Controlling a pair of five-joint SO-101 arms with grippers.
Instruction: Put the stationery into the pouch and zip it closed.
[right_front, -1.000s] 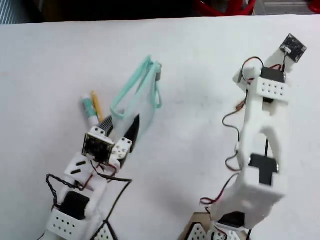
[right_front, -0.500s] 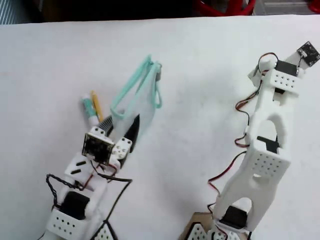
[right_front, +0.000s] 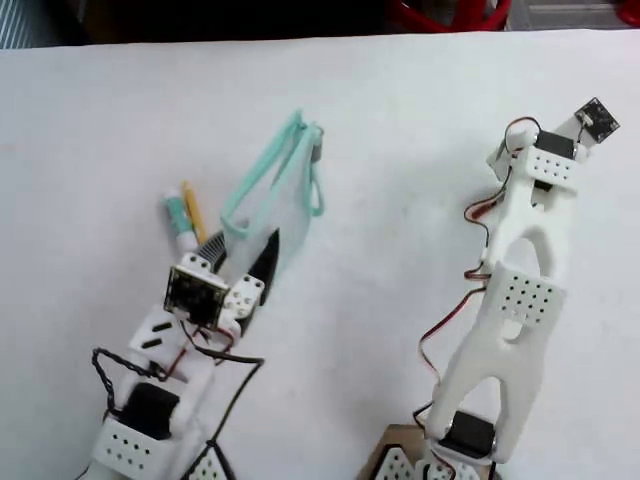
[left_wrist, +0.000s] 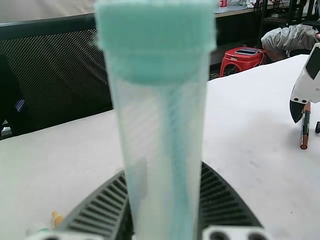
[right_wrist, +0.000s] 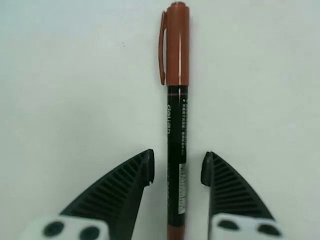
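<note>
**Right arm lined up on the pen; pouch held ready on the left**

Starting nearest the left edge of the worktop (right_front: 400, 120), I see a green-and-white stick (right_front: 178, 218) and a yellow pencil (right_front: 193, 212) lying side by side, just beside the pouch and outside it. Next to them my left tool (right_front: 240, 252) is clamped on the near end of the pouch (right_front: 275, 195), a clear one with teal trim. It stands on edge with its teal-edged top running away toward the far edge. I cannot tell from here how wide the mouth gapes.

Well apart from all that, toward the right edge, my right tool (right_wrist: 177, 156) is down over a pen (right_wrist: 177, 75) with a brown cap. The jaws are spread, one on each side of the black barrel, with a sliver of worktop showing on both sides. Nothing is gripped yet. The pen lies flat, its cap pointing away from the wrist.

I judge I am at the first pick-up, early in the job: three items are out and the zip is not yet touched. The next move calls for closing squarely on the barrel without rolling it, lifting clear, then carrying it across to the pouch mouth. The slim round barrel could slip or pivot, so I want a centred, firm pinch.
</note>
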